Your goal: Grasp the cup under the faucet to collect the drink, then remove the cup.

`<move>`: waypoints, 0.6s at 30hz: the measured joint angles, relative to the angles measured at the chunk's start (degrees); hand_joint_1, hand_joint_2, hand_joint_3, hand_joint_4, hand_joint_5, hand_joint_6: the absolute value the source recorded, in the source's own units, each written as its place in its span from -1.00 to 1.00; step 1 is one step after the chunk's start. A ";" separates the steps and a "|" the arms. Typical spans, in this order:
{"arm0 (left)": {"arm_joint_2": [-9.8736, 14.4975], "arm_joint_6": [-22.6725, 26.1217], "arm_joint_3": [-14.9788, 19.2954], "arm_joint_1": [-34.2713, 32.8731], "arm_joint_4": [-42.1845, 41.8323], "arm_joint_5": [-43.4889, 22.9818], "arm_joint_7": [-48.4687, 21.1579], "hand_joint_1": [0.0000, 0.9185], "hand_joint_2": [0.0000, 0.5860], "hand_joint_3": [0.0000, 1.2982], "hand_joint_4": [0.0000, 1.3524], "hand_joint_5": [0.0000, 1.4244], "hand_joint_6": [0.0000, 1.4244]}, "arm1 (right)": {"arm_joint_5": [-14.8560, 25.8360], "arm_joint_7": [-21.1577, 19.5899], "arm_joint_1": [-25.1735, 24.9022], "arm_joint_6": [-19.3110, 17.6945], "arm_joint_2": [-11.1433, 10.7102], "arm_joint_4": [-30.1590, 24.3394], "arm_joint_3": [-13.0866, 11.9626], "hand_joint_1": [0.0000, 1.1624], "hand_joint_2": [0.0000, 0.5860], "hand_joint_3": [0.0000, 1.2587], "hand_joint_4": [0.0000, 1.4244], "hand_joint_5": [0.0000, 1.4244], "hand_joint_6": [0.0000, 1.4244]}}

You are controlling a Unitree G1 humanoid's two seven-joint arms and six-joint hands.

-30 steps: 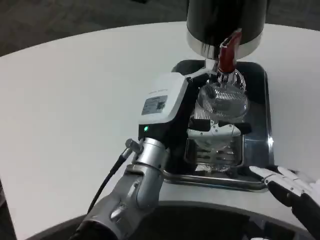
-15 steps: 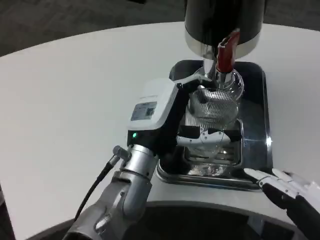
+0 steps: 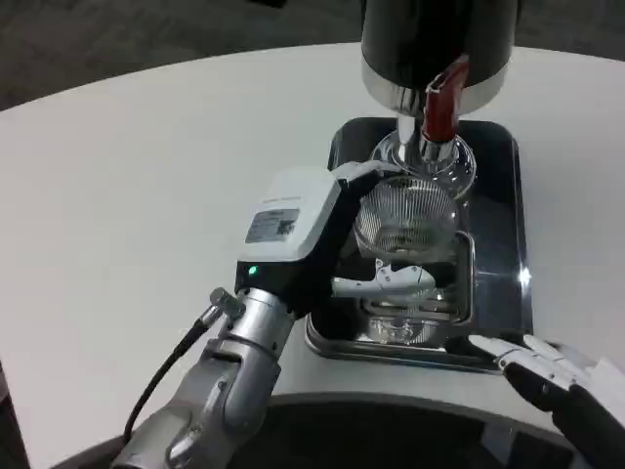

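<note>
**Left robot hand holding the cup just off the faucet**

The left robot hand [image 3: 327,230] is reaching in from the near edge of the white surface [image 3: 127,195], its silver forearm angling up toward the drip tray [image 3: 498,244] at the far right. Its white back is facing up with a label on it, and a green light is glowing near the wrist. Its fingers [image 3: 386,283] are wrapping around the clear ribbed cup [image 3: 405,220], grasping it. The cup is tilting, its mouth facing the camera, and is sitting over the tray's grate, just in front of and slightly left of the faucet [image 3: 437,112]. The faucet's red handle is pointing up in front of the black drink dispenser [image 3: 435,44], which is standing at the far edge of the tray. At the near right corner, the right robot hand [image 3: 557,381] is hovering near the tray's front rim, its fingers spread apart and released, holding nothing.
</note>
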 measured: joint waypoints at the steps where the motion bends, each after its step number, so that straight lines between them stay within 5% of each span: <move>1: 0.03 0.08 0.00 0.00 -0.01 0.12 -0.15 -0.34 -0.72 -0.45 -0.61 -0.41 0.01 | 0.00 0.02 -0.02 0.04 -0.03 0.00 -0.02 -0.17 0.54 -0.75 -0.83 -0.93 -1.00; 7: -0.11 0.27 -0.08 -0.12 -0.01 0.66 -0.85 -0.38 -0.72 -0.61 -0.74 -0.54 -0.20 | 0.11 0.10 -0.02 0.09 -0.28 0.00 -0.32 -0.17 0.54 -0.75 -0.83 -0.93 -1.00; 18: -2.21 0.72 -0.92 -2.76 1.83 0.88 -2.58 -0.45 -0.69 -0.71 -0.79 -0.57 -0.25 | 0.59 0.24 0.35 0.11 -0.38 0.00 -1.49 -0.17 0.54 -0.74 -0.83 -0.93 -1.00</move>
